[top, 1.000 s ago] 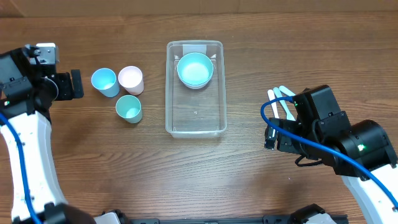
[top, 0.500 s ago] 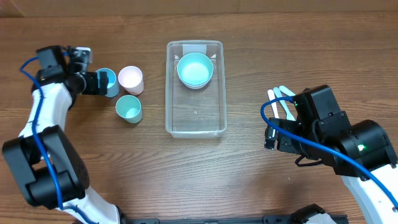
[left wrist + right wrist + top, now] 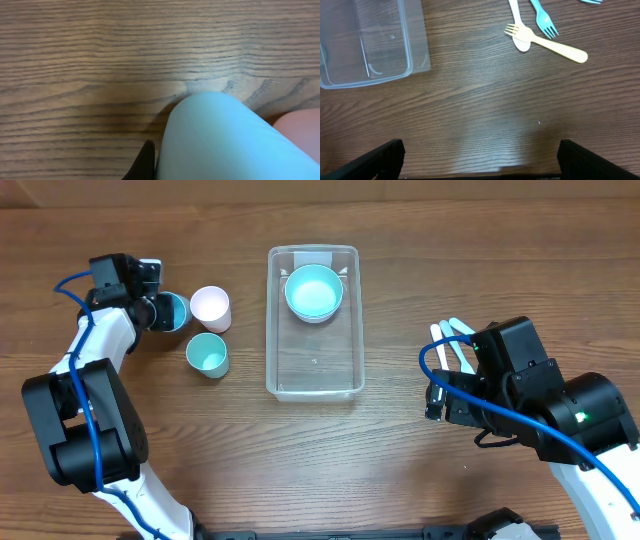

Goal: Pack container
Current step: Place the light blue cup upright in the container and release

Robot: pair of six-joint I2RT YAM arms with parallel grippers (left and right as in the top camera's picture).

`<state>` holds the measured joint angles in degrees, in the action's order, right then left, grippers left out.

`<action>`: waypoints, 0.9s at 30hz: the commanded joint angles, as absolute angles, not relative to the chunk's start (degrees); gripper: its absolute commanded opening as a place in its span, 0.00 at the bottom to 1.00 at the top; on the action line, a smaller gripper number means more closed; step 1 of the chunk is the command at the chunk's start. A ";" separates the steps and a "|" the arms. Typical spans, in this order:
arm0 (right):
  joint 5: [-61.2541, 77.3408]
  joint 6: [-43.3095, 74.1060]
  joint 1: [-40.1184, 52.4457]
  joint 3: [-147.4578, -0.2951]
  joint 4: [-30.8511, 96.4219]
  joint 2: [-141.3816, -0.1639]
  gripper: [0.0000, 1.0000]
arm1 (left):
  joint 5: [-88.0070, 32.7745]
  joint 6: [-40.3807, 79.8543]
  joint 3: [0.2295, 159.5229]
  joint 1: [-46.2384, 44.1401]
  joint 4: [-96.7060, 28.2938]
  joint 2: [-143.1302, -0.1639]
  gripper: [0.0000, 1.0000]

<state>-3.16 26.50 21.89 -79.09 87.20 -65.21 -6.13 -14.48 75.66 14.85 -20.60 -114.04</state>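
The container [image 3: 273,340] is a clear rectangular bin at the table's middle, with a teal bowl [image 3: 313,291] in its far end. In the right wrist view its near corner [image 3: 415,45] shows at top left. My left gripper [image 3: 158,311] is shut on the blue cup [image 3: 174,310] at the cup's left side. In the left wrist view one dark finger [image 3: 145,162] presses against the cup's wall [image 3: 225,140]; the other finger is hidden. My right gripper [image 3: 480,165] hangs open over bare wood, right of the container, with nothing between its fingers.
A pink cup [image 3: 210,306] stands right next to the blue cup, and a teal cup [image 3: 207,354] just in front of them. Plastic cutlery lies at the right: a white spoon [image 3: 517,25], a blue fork [image 3: 544,20] and a yellow fork [image 3: 555,46].
My left arm swung in from the table's far left edge to the blue cup, and its jaws closed on the cup. The right arm and the container stayed put.
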 commanded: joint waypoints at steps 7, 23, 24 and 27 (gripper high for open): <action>-3.29 26.11 22.11 -79.18 87.07 -65.28 1.00 | -10.55 -8.08 102.10 14.59 -42.68 -111.96 0.04; -3.29 26.11 22.11 -79.18 87.09 -65.30 1.00 | -2.04 -22.61 118.76 -29.26 -65.60 -112.53 0.04; -3.29 26.11 22.11 -79.18 87.07 -65.28 1.00 | -1.78 -21.67 118.76 -29.78 -66.48 -114.13 0.04; -3.29 26.11 22.11 -79.18 87.07 -65.28 1.00 | -0.40 -18.65 118.76 -29.69 -69.52 -119.39 0.04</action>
